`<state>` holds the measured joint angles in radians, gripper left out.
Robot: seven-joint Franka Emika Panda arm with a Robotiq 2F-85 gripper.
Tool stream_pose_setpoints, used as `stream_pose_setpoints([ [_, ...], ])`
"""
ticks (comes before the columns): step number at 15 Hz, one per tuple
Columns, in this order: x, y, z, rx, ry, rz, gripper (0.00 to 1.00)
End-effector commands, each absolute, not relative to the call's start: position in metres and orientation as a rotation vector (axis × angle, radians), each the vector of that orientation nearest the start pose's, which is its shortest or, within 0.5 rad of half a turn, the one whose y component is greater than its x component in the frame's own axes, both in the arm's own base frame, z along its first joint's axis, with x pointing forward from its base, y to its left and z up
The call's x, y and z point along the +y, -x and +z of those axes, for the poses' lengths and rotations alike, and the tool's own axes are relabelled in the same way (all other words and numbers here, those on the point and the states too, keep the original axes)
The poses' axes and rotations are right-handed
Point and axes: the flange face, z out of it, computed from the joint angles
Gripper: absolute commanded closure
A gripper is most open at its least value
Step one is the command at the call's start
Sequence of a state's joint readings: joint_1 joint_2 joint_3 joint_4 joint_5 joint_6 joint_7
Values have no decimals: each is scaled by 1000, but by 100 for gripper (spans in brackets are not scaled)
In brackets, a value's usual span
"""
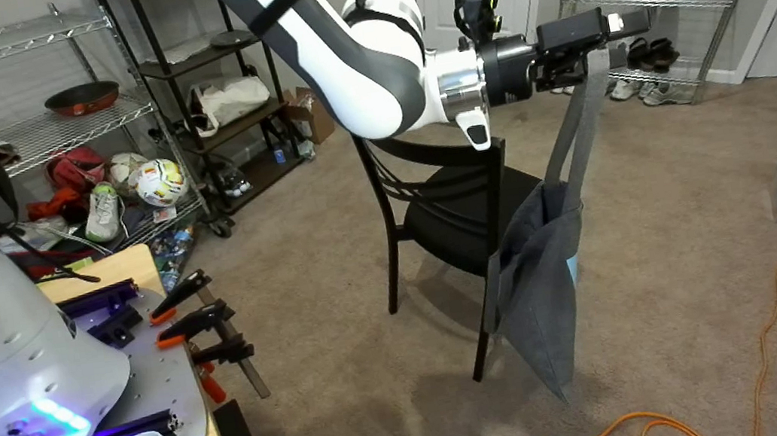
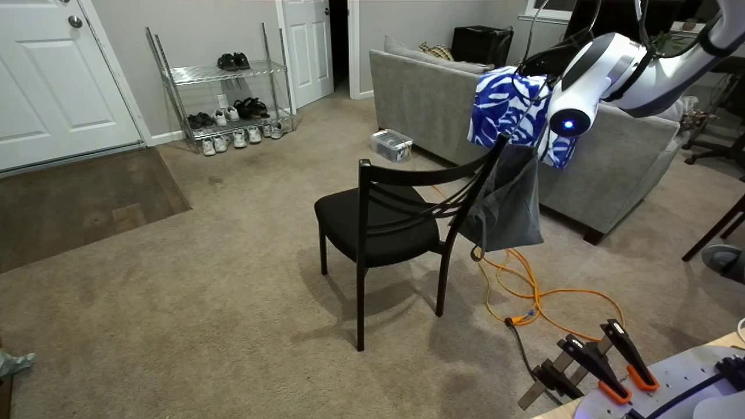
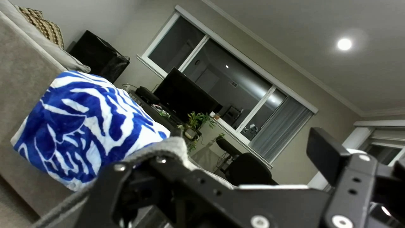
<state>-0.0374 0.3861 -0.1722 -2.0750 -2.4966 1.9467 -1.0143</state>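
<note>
From the clamped edge of the counter (image 1: 122,267) we could pass outward through the wide gap before the chair (image 2: 378,230), which stands well apart. Three clamps (image 1: 197,319) jut over that edge, blocking any low, close sweep along it. Farther out, the backrest (image 2: 422,176) bars a straight crossing; only slim slots part its slats. The bag (image 1: 538,280) hangs just beside it, taking up the room at that end; we cannot tell whether they touch. Its strap (image 1: 592,106) runs over one jaw of the end effector (image 3: 246,145), though we see a broad gap between the jaws. Past the counter's far corner, the rack (image 1: 14,42) stands in our way. Low down beyond the clamps, the cord (image 2: 535,294) lies looped.
</note>
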Motion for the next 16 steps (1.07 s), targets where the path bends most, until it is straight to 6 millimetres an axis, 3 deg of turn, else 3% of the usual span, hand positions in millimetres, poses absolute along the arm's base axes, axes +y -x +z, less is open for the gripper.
stream_pose_setpoints([
  [1,-174,-605,283,1460,-86,-1269,0],
  [9,-164,-640,253,1508,-103,-1302,0],
  [16,-141,-669,263,1491,-152,-1273,0],
])
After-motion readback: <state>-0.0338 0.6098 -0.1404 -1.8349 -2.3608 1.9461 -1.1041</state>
